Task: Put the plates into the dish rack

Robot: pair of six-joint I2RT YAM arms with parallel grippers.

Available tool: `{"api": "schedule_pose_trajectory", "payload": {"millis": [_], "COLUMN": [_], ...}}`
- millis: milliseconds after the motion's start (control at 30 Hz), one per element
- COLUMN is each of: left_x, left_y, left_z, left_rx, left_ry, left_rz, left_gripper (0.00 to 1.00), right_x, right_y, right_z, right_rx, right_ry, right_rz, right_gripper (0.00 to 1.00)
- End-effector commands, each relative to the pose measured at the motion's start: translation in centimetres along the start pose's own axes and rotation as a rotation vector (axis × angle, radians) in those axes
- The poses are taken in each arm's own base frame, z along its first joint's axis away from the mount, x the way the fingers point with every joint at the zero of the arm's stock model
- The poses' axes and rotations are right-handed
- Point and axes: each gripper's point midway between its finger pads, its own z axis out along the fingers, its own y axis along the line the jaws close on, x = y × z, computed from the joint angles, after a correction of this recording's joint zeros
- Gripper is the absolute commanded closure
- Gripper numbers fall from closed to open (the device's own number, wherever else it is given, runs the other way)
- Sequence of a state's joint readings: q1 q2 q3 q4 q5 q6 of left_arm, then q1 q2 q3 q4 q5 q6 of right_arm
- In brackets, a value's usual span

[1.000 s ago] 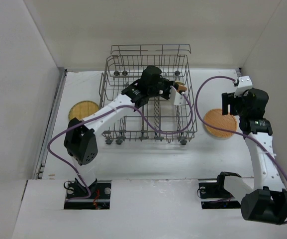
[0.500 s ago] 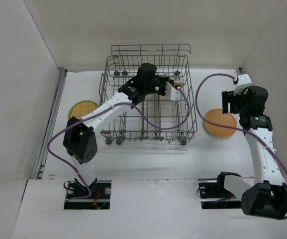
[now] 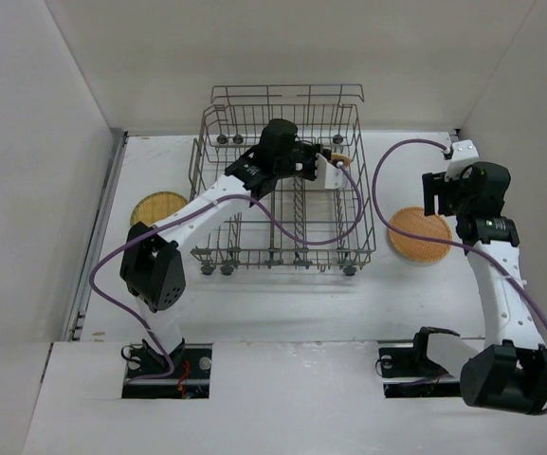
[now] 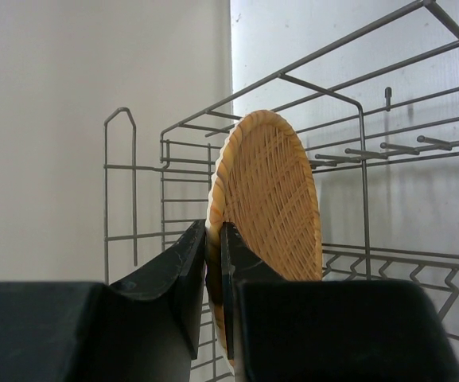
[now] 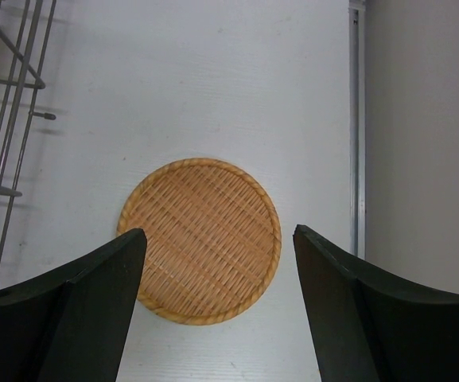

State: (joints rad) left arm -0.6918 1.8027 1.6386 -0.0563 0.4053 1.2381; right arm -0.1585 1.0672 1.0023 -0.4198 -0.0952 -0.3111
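The grey wire dish rack stands at the middle back of the table. My left gripper is shut on a woven plate and holds it upright over the rack's back right part, near the rail. A second plate lies flat on the table right of the rack; it shows in the right wrist view. My right gripper is open and hovers above it, one finger on each side. A third plate lies flat left of the rack.
White walls close in the table at the left, back and right. A metal strip runs along the right wall's foot, close to the right plate. The rack's right edge is just left of that plate.
My left gripper has carried its plate a little toward the rack's back. My right arm has barely shifted above the right plate.
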Motion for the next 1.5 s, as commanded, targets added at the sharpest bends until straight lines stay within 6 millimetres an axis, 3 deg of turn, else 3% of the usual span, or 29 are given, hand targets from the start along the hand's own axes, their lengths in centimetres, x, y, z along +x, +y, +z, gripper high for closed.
{"api": "schedule_pose_trajectory", "payload": {"millis": [0, 567, 967, 1200, 1333, 1467], "left_x": [-2.3, -0.6, 1.5, 1.5, 1.3, 0.9], "left_y": [2.9, -0.5, -5.5, -6.5, -6.3, -5.8], "left_z": [-0.8, 0.3, 1.6, 2.5, 3.0, 3.4], "left_rx": [-0.077, -0.013, 0.064, 0.080, 0.061, 0.032], "left_ry": [-0.079, -0.064, -0.036, -0.036, -0.046, -0.060], "left_rz": [0.031, -0.041, -0.078, -0.113, -0.102, -0.090], "left_gripper": [1.00, 1.00, 0.98, 0.99, 0.87, 0.69], "right_x": [-2.1, -1.4, -0.8, -0.1, 0.1, -0.1], "right_y": [-0.7, -1.4, -1.4, -1.4, -1.3, -1.4], "right_z": [-0.9, -1.5, -1.6, -1.9, -1.9, -1.9], "right_rx": [0.020, 0.041, 0.042, 0.040, 0.039, 0.045], "right_ry": [-0.059, -0.043, -0.027, -0.011, -0.008, -0.014], "right_rz": [-0.004, -0.009, -0.022, -0.033, -0.033, -0.034], "right_gripper": [0.20, 0.20, 0.20, 0.23, 0.19, 0.15]}}
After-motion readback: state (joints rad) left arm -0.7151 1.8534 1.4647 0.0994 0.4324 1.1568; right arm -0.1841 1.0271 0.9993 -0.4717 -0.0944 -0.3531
